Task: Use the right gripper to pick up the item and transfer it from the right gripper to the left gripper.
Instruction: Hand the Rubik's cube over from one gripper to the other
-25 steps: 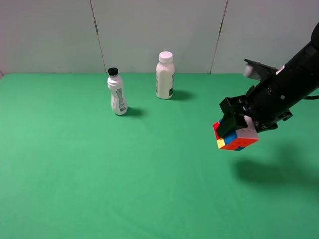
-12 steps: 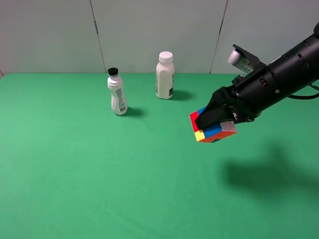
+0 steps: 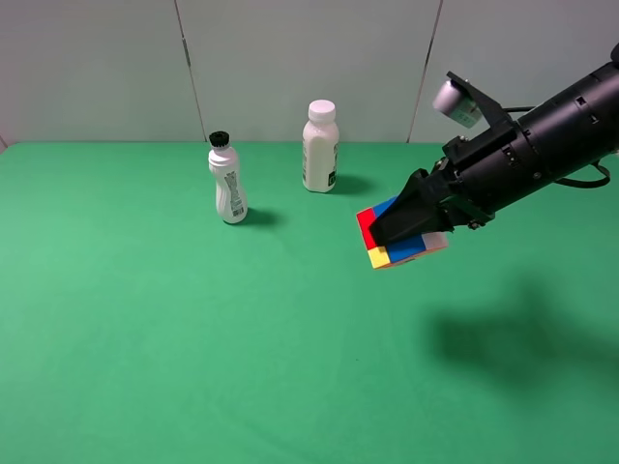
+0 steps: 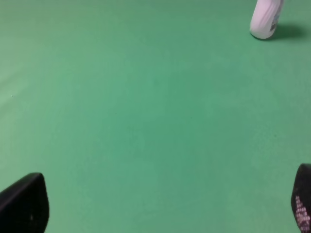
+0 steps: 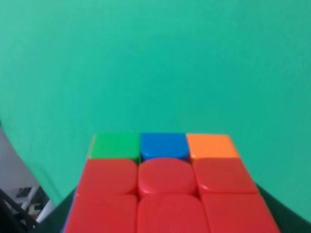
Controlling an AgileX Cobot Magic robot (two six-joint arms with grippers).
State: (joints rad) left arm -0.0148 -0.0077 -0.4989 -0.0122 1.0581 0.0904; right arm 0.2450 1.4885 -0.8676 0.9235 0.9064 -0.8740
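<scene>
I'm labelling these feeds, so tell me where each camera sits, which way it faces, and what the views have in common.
Exterior high: up high, facing down across the green table toward the wall; shows the right gripper holding the puzzle cube.
Left wrist: on the left arm, facing the table; open left gripper tips show.
Right wrist: on the right arm, facing the cube closely.
Shared: the cube, exterior and right wrist.

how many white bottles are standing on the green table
2. A black-capped bottle stands toward the back, left of centre. A white-capped bottle stands to its right, farther back. The right arm hides a bit of the table, so another could be there.
</scene>
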